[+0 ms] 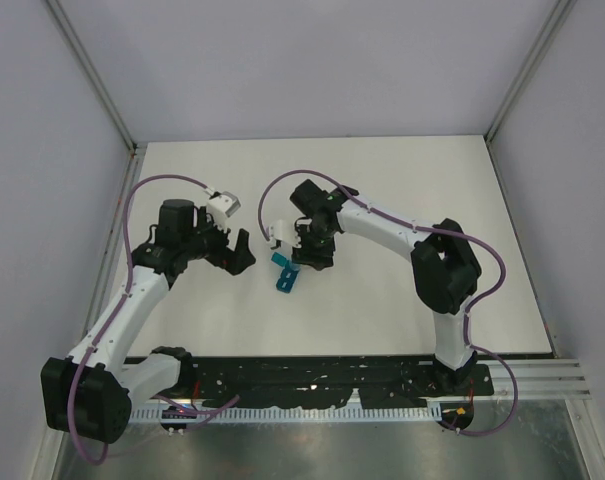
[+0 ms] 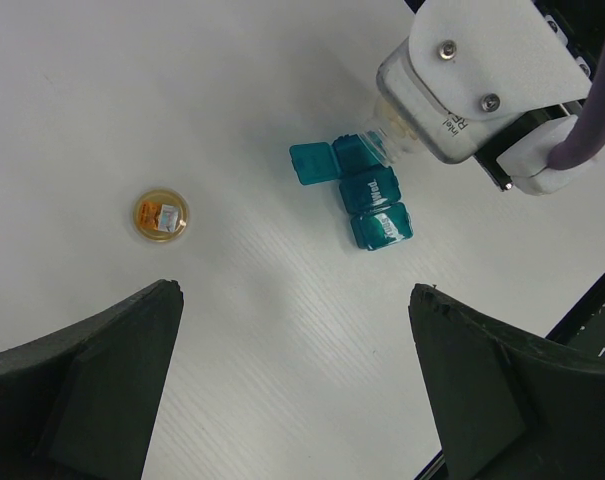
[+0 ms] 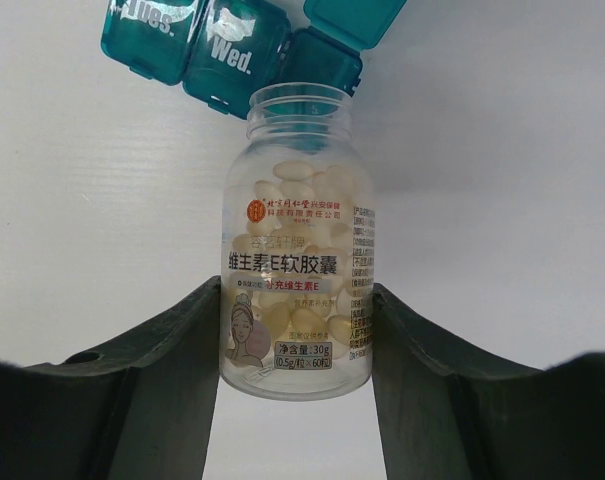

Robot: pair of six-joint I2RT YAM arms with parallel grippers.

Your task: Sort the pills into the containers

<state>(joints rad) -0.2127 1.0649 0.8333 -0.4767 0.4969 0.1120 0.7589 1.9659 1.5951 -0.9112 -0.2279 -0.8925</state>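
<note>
Right gripper [image 3: 297, 345] clamps the uncapped capsule bottle [image 3: 300, 250], mouth toward the pill organizer's [image 3: 222, 50] open compartment [image 3: 317, 68] at 12 o'clock, seemingly to pour. Left gripper [image 2: 292, 385] gapes empty.

A white table [image 1: 402, 190] with a faint wood grain stands boxed in by plain pale grey walls [image 1: 312, 60] on three sides. Slim metal posts [image 1: 92, 75] run up the back corners. A black perforated plate [image 1: 312, 380] lines the near edge, all under soft, even light.

A robotics lab cell: white worktop [image 1: 402, 190] closed in by plain grey panels [image 1: 312, 60] on metal frame posts [image 1: 92, 75], with a black mounting plate [image 1: 282, 378] at its near edge.
</note>
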